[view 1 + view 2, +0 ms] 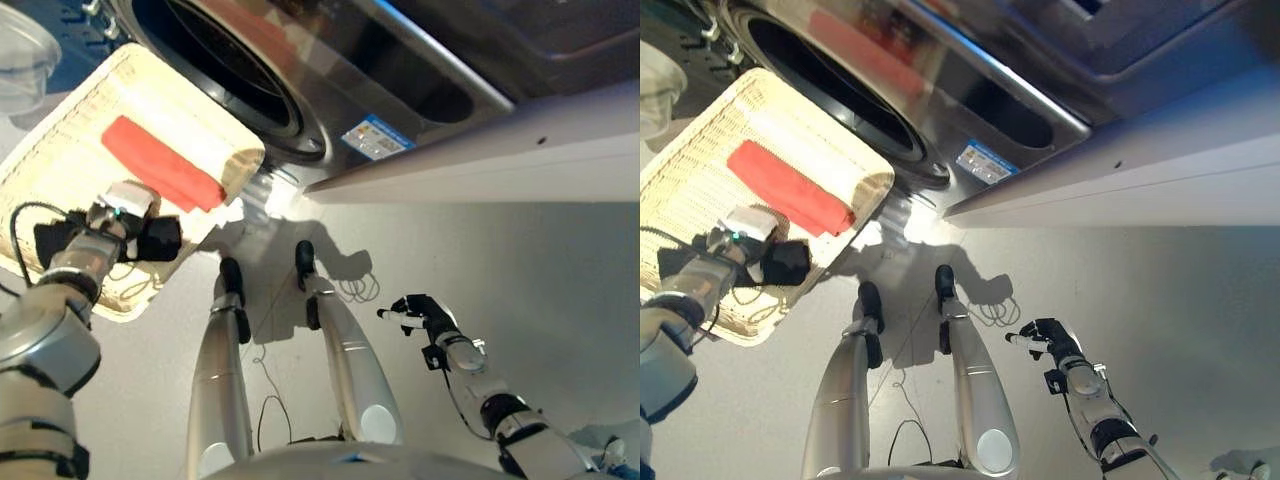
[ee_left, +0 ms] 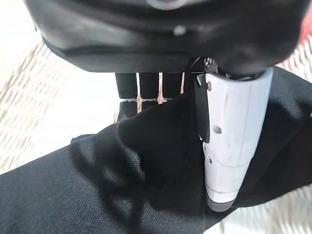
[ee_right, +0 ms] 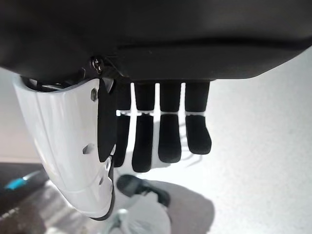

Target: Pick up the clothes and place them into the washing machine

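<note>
A shallow wicker basket (image 1: 60, 150) sits beside the washing machine's round opening (image 1: 220, 60). A folded red cloth (image 1: 160, 165) lies in it. My left hand (image 1: 120, 215) is over the basket's near side on a black cloth (image 1: 162, 238). In the left wrist view the white-covered thumb (image 2: 229, 136) lies over the black cloth (image 2: 122, 185) and the fingers pass under it, so the cloth is pinched between them. My right hand (image 1: 422, 315) hangs over the pale floor, far to the right of the basket. Its fingers (image 3: 170, 136) are relaxed and hold nothing.
The machine's steel front (image 1: 400, 90) slopes across the top of the eye views. A white ledge (image 1: 480, 160) runs along below it on the right. A clear round door or bowl (image 1: 20, 60) shows at the far left edge. Pale floor (image 1: 520, 270) lies to the right.
</note>
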